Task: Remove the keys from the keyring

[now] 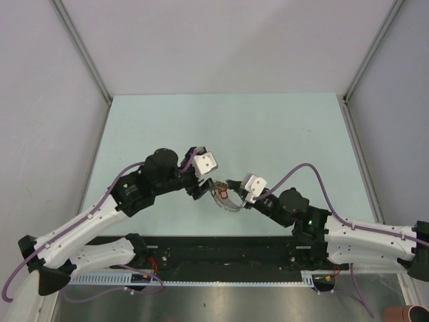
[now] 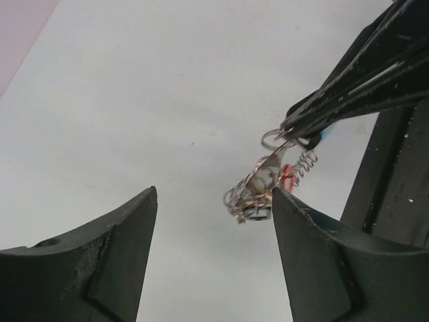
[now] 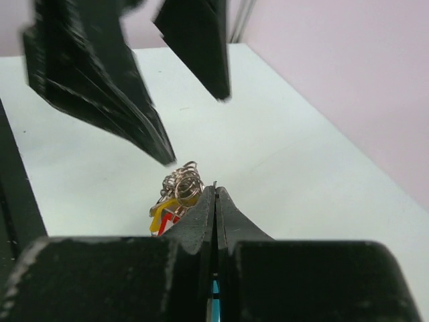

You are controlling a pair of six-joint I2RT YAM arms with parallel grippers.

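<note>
Keyring (image 1: pixel 226 199) pinched over my pale-green table (image 1: pixel 268 127).
I see my right gripper (image 3: pixel 214 191) clamped on it, keys (image 2: pixel 287 180) dangling; my left gripper (image 2: pixel 214 194) stands wide-jawed beside them, pale walls (image 1: pixel 221 40) around.

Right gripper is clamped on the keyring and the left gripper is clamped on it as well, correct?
Not quite. The right gripper is clamped on the keyring, but the left gripper is open, its jaws spread wide and not clamped on the ring. The left wrist view shows it.
</note>
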